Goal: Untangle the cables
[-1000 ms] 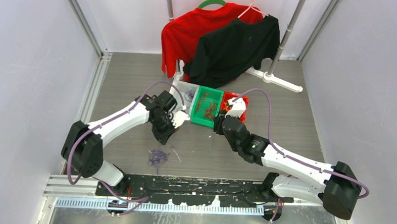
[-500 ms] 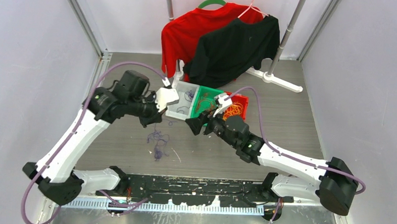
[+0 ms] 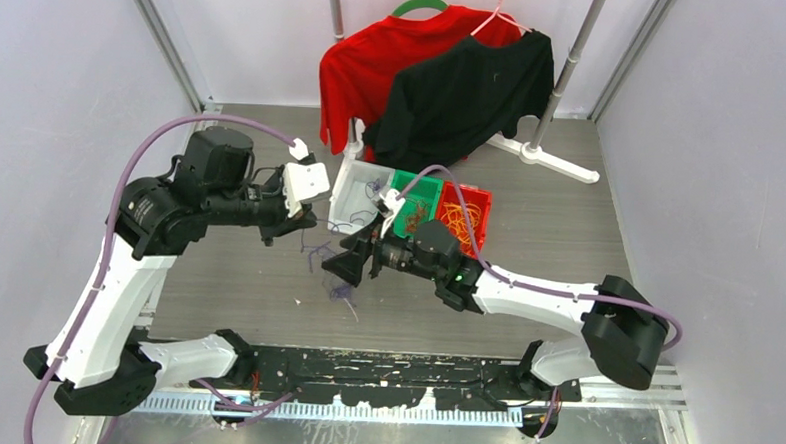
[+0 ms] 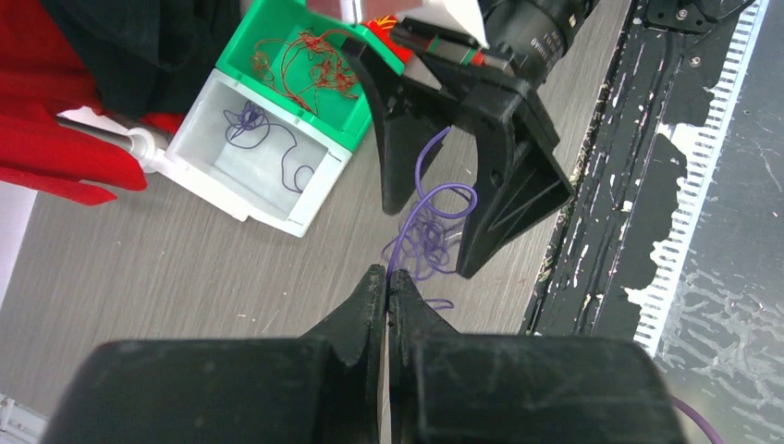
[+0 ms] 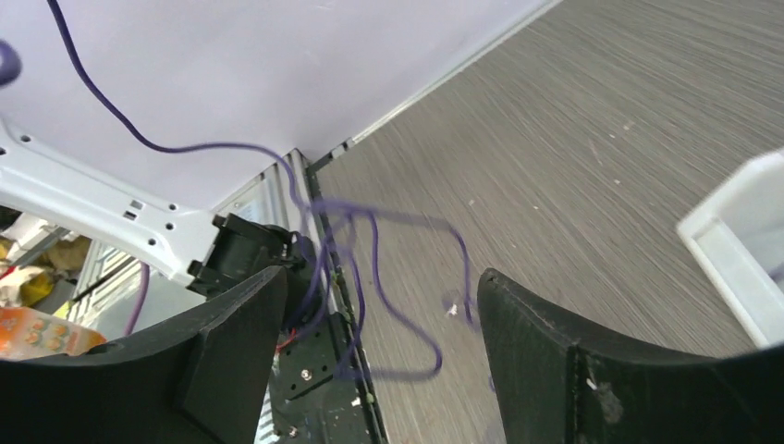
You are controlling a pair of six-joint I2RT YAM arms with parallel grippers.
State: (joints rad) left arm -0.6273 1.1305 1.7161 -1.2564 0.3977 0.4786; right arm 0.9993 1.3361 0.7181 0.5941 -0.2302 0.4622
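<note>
Separation step: left gripper [image 4: 386, 282] pinched tight on purple cable [image 4: 427, 236] strand; tangle lies between right gripper [image 5: 381, 287] jaws, spread wide, empty. Next, seemingly: right clamps bunch, arms draw apart.

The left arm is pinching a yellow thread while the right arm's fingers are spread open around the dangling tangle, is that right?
No: the thread pinched in the left fingers is purple, not yellow, as the left wrist view shows. The right fingers are spread open around its tangle.

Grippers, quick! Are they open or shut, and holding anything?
Left gripper: shut on the purple cable.
Right gripper: open, jaws either side of that cable, not gripping.
</note>
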